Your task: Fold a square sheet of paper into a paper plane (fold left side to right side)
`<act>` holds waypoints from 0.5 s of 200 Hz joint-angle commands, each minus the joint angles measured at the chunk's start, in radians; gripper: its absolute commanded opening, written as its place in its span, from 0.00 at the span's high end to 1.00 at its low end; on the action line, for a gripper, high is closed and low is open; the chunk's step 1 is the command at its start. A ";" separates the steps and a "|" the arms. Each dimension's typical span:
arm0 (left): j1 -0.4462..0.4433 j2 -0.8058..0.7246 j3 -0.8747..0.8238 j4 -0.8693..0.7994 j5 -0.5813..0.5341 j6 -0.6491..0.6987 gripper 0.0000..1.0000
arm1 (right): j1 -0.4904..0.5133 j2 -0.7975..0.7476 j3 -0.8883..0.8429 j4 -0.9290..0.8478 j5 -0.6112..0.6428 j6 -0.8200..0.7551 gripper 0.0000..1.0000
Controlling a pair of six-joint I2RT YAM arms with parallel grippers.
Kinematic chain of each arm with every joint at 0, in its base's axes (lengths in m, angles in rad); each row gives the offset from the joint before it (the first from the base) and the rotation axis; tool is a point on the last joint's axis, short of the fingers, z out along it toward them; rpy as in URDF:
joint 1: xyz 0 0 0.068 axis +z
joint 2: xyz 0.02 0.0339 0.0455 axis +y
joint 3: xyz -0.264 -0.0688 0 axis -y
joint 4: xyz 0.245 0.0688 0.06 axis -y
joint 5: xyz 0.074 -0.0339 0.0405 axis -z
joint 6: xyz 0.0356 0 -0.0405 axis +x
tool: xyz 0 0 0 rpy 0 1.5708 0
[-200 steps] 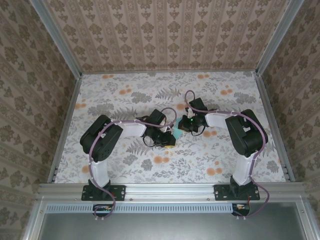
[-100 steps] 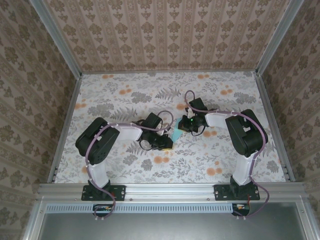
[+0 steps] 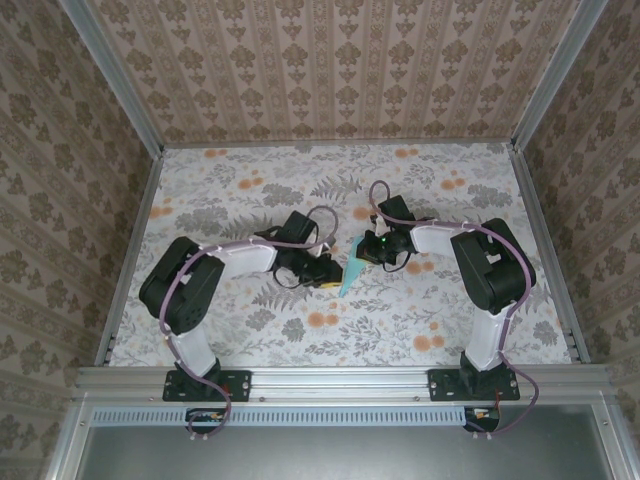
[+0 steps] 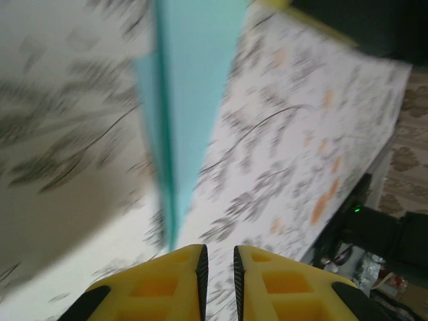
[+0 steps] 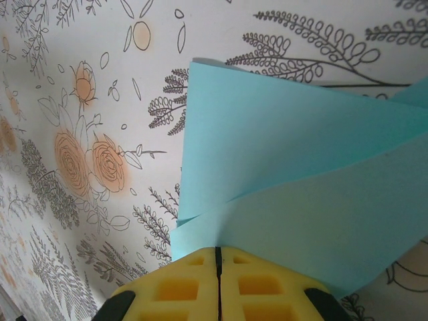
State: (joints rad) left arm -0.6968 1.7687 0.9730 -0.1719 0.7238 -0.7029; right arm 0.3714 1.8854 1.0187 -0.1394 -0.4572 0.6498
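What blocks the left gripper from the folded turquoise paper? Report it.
Nothing visible does. The folded light-turquoise paper ends just ahead of the left gripper, only floral tabletop between them. The right gripper is shut on its other end.

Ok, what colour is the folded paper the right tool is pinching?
The folded paper is plain light turquoise with no print; the right wrist view shows it best.

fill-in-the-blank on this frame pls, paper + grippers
1. The folded paper clamped by the right gripper is ___ in colour.
2. In the top view, it sits ___ the left gripper and the right one.
3. Both grippers' fingers are ___.
4. The table carries a ___ print.
Missing words: turquoise; between; yellow; floral.
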 commanded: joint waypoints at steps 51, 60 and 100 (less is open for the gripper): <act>-0.051 0.176 0.140 -0.049 -0.015 0.054 0.79 | -0.011 0.034 -0.022 -0.077 0.048 -0.005 0.92; -0.052 0.184 0.140 -0.066 -0.037 0.056 0.79 | -0.010 0.024 -0.028 -0.061 0.040 0.000 0.92; -0.059 0.202 0.108 -0.081 -0.073 0.055 0.81 | -0.015 -0.060 -0.032 -0.023 0.021 -0.002 0.96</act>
State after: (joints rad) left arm -0.7517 1.9522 1.0897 -0.1963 0.7002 -0.6762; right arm 0.3691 1.8774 1.0119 -0.1322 -0.4667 0.6529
